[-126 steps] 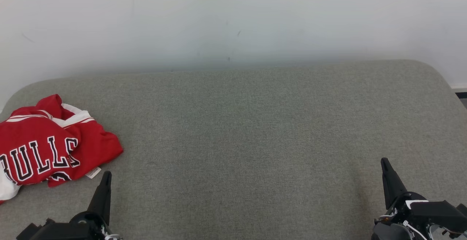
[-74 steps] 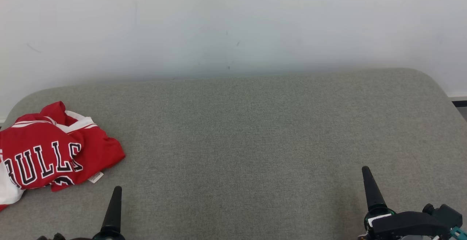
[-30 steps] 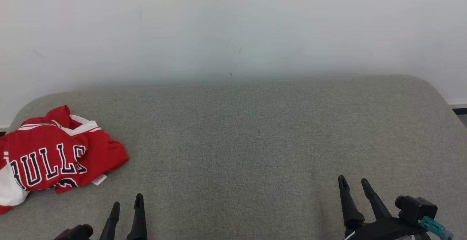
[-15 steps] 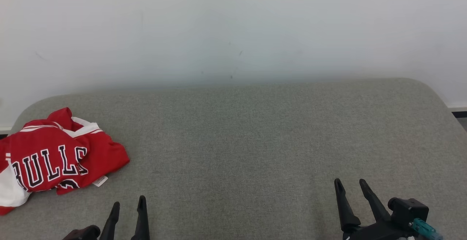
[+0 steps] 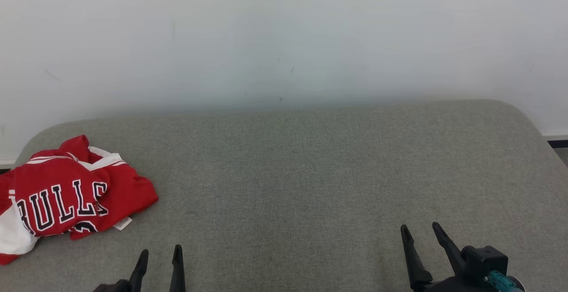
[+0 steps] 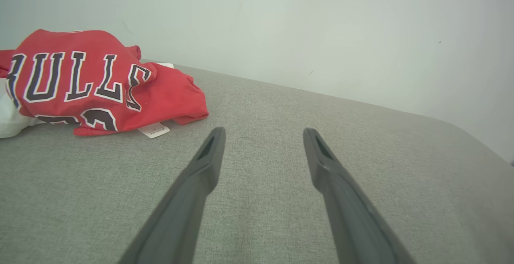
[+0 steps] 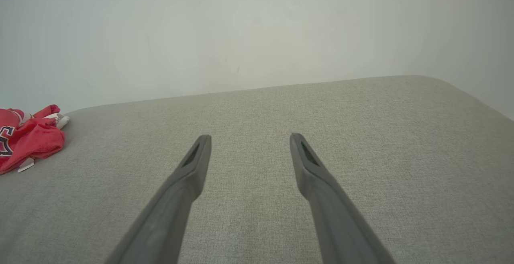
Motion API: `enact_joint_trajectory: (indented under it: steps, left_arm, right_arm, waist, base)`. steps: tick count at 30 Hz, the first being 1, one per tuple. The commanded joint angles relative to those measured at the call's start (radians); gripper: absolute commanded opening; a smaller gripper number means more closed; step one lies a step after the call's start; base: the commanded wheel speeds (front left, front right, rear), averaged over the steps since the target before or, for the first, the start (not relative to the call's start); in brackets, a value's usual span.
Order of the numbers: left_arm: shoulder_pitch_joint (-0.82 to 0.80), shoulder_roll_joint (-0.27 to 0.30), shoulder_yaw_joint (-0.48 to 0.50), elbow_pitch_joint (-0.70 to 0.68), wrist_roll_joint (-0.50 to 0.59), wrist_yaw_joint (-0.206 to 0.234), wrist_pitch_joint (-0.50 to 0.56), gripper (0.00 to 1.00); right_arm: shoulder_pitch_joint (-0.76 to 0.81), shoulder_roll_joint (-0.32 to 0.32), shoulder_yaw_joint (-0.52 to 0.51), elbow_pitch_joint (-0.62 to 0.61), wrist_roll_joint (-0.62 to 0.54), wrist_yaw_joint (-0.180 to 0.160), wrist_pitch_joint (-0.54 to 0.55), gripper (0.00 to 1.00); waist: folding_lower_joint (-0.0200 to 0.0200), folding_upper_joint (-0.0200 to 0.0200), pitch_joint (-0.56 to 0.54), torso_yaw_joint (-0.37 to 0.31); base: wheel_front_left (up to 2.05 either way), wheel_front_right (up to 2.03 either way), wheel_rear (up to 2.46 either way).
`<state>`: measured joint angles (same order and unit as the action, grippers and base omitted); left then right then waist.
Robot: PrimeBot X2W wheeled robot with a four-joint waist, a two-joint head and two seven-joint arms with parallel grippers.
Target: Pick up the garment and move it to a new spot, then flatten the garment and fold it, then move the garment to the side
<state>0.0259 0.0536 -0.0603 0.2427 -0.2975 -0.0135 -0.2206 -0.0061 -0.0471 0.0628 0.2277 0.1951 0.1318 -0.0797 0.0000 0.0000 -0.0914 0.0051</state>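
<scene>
Garment [image 5: 71, 194]: red jersey w/ white trim, black "BULLS" lettering outlined in white, part of a number below it. It lies crumpled in a heap at the far left of the grey cushion [image 5: 310, 172], near the rounded back-left corner; part of it runs past the head view's left edge. Nothing grips it. A white panel shows at its lower left and a white-edged opening at the top. A small white label [image 5: 123, 223] sticks out from the near-right hem, flat on the cover.

The left gripper [image 5: 160, 251] is the closer one: low in head view, right of the jersey & nearer the robot, apart from it, no contact. Its fingers are spread wide w/ nothing btwn them, tips pointing toward the wall [image 5: 284, 39]. In left wrist view the jersey sits upper left of the fingers, the label just beyond & left of the left fingertip, bare cover in the gap. The tips don't touch the cover.

The right gripper [image 5: 420, 226] is well apart from the garment, at the lower right of head view, over the cushion's right half. Its jaws are wide too & empty, fingers leaning slightly left. Behind them sits a black wrist block w/ a teal connector [image 5: 497, 279]. In right wrist view the jersey is small at the far left edge.

The cushion has a grey-green woven cover & rounded corners. The wall directly behind is pale, w/ a few faint scuffs. A dark strip [image 5: 559, 143] shows at floor level, far right.
</scene>
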Motion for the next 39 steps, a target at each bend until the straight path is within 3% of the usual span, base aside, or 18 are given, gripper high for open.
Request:
enact_joint_trajectory:
  steps: [1, 20, 33, 39]
  left_arm:
    - [0.010, 0.007, -0.002, -0.002, 0.024, 0.002, -0.010, 1.00]
    - [0.020, 0.004, 0.000, -0.002, 0.132, 0.012, -0.046, 1.00]
    - [0.015, 0.002, 0.001, -0.003, 0.132, 0.007, -0.045, 1.00]
    - [0.007, 0.002, 0.004, -0.001, 0.122, 0.010, -0.044, 1.00]
  right_arm:
    - [0.004, -0.005, 0.003, -0.006, -0.023, -0.002, -0.007, 1.00]
    - [0.021, -0.005, 0.001, -0.007, -0.145, -0.002, -0.031, 1.00]
    - [0.017, -0.005, -0.005, 0.005, -0.132, -0.002, -0.040, 1.00]
    - [0.011, -0.004, 0.006, 0.006, -0.118, -0.002, -0.046, 1.00]
  waist:
    - [0.0000, 0.0000, -0.002, 0.000]
    - [0.0000, 0.0000, -0.013, 0.002]
    - [0.0000, 0.0000, -0.014, 0.006]
    - [0.0000, 0.0000, -0.016, 0.043]
  base:
    - [0.00, 0.00, 0.00]
    - [0.00, 0.00, 0.00]
    - [0.00, 0.00, 0.00]
    - [0.00, 0.00, 0.00]
